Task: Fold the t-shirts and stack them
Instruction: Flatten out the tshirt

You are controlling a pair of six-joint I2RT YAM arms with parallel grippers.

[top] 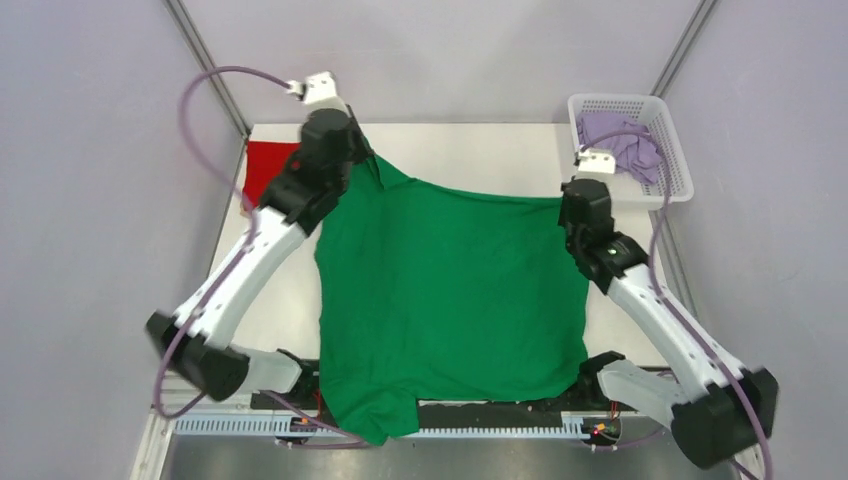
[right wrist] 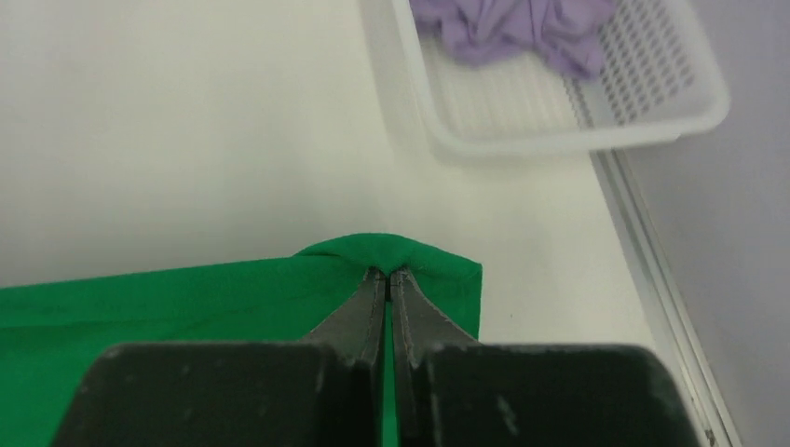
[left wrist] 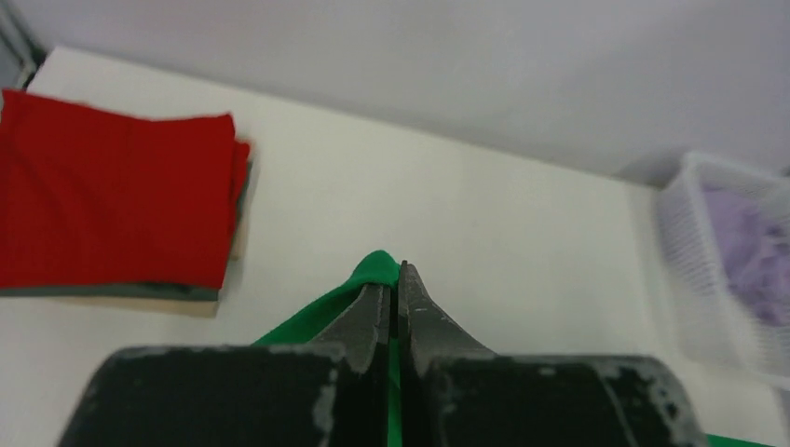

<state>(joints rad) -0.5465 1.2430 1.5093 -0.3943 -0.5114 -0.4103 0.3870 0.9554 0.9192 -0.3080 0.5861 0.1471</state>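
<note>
One green t-shirt (top: 450,290), frame centre; its upper corners are pinched between the closed jaws of the left gripper (left wrist: 399,279) and the right gripper (right wrist: 388,277).

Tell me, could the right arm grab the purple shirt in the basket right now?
Not yet, probably: the right gripper is shut on the green shirt. The purple shirt lies close, with nothing between.

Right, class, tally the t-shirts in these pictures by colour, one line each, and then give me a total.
green t-shirt: 1
red t-shirt: 1, folded
grey-green t-shirt: 1, folded under the red
beige t-shirt: 1, folded under the red
lilac t-shirt: 1, crumpled in the white basket
Total: 5 t-shirts
</note>
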